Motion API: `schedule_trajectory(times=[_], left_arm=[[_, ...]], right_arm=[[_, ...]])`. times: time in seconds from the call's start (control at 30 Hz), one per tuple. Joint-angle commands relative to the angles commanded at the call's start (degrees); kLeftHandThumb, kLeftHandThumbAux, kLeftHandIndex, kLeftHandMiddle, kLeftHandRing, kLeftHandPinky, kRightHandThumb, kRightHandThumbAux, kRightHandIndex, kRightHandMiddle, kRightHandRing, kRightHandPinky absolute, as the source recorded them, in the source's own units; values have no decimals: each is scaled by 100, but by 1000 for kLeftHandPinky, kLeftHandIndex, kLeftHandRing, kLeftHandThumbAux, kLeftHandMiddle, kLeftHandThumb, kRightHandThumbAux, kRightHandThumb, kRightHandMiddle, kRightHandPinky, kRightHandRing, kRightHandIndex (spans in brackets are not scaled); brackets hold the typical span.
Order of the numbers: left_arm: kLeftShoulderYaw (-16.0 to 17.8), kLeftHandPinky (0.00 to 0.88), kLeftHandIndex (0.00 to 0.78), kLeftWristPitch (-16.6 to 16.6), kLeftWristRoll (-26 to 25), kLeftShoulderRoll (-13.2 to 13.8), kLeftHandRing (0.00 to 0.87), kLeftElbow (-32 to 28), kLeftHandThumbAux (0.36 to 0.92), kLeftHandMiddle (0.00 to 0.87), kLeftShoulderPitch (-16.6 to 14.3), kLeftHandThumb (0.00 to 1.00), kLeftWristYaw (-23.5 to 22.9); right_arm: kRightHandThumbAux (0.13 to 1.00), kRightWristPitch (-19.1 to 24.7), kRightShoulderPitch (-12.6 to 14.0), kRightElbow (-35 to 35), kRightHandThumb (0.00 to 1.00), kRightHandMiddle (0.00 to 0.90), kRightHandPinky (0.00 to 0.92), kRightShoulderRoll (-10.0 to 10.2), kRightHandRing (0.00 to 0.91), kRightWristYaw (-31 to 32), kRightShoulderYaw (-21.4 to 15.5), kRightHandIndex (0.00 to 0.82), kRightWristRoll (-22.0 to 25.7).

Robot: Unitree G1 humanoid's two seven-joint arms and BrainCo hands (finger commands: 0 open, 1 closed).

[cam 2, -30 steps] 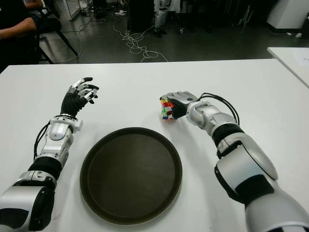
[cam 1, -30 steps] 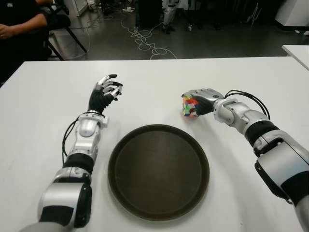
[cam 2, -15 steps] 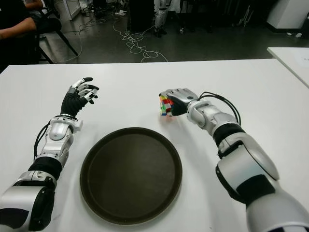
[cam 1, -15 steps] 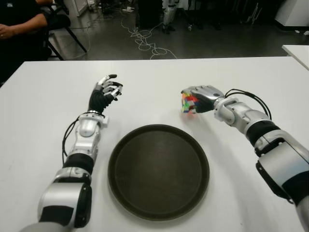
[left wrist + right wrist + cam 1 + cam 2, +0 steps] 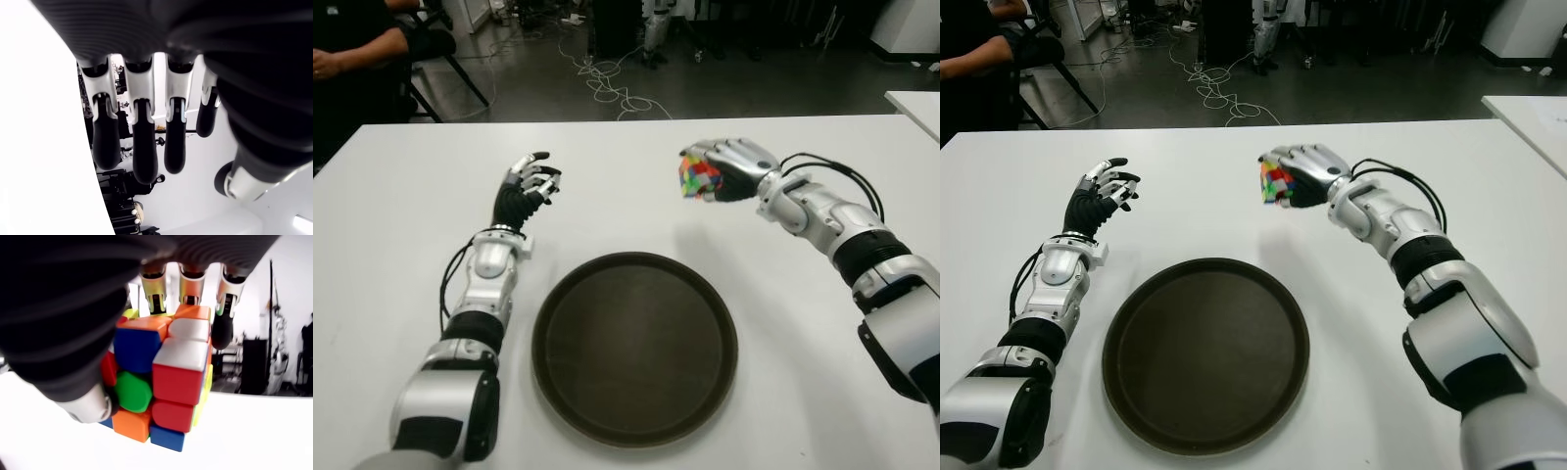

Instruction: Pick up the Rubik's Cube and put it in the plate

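We hold the cube (image 5: 700, 178) clear of the table (image 5: 401, 206), beyond the plate (image 5: 634, 348).

From the head, our right hand (image 5: 732, 168) carries it; next, over the plate. Its wrist shows fingers (image 5: 158, 303) clamped around it. Our left hand (image 5: 527, 186), left of the plate, hangs slack.

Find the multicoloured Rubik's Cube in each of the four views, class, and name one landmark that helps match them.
Left eye view: multicoloured Rubik's Cube, upper right of centre, in the right hand.
Right eye view: just above centre.
Left wrist view: not in it.
Right wrist view: fills the centre.
Shared landmark: the round dark plate, nearer the robot than the cube.
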Motion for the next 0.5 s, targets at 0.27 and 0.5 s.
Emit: schedule_trajectory(times=[0.27, 0.5], left_arm=[[14, 558, 216, -16, -16, 10, 483, 43, 656, 402, -15, 287, -21], [27, 551, 222, 2, -36, 10, 483, 87, 658, 399, -46, 297, -47]], right_arm=[[736, 175, 224, -574, 697, 465, 456, -109, 477, -35, -190, 413, 46], [733, 250, 370, -906, 701, 419, 420, -157, 429, -39, -324, 413, 42]])
